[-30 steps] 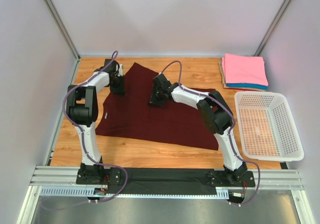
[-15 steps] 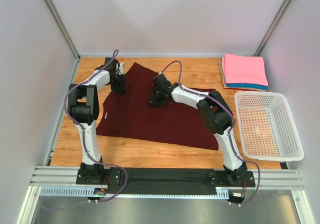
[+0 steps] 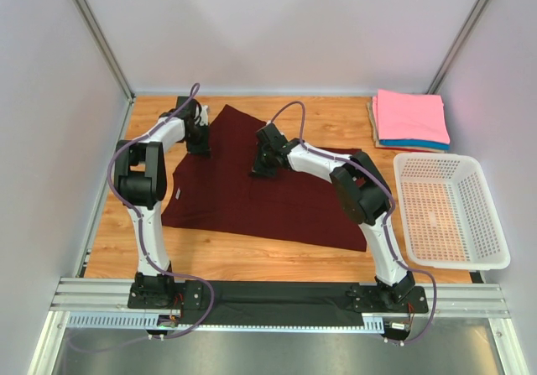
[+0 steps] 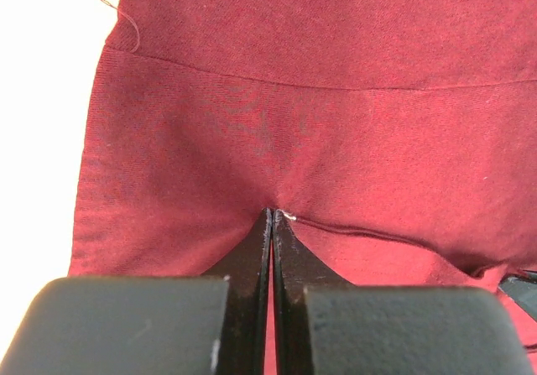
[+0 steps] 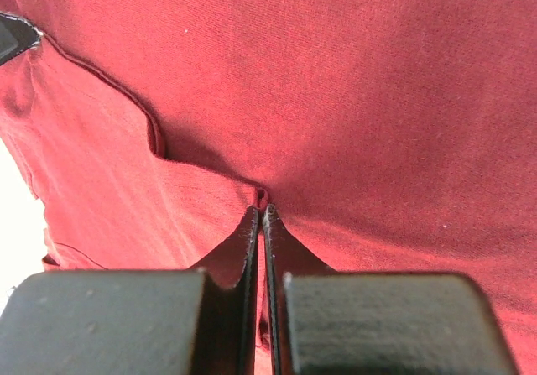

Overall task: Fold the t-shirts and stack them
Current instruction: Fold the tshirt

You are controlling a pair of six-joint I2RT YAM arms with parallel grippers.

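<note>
Tightly on t-shirt (image 3: 252, 207): both end effectors (image 4: 271, 217) (image 5: 260, 210)

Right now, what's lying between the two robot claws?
Only the dark red shirt lies between the left gripper and right gripper, in the top view.

Boxed in by plain white walls (image 3: 277, 31) on three sides; floored with a wood-grain tabletop (image 3: 336, 122); framed by slim metal posts (image 3: 96, 35) at the far corners and aluminium rails (image 3: 92, 295) along the near edge; lit evenly

The t-shirt (image 3: 252, 207) is dark maroon, the stack (image 3: 409, 115) pink, blue and tan, the perforated basket (image 3: 436, 216) white, the bench (image 3: 336, 123) wood-grained.
</note>
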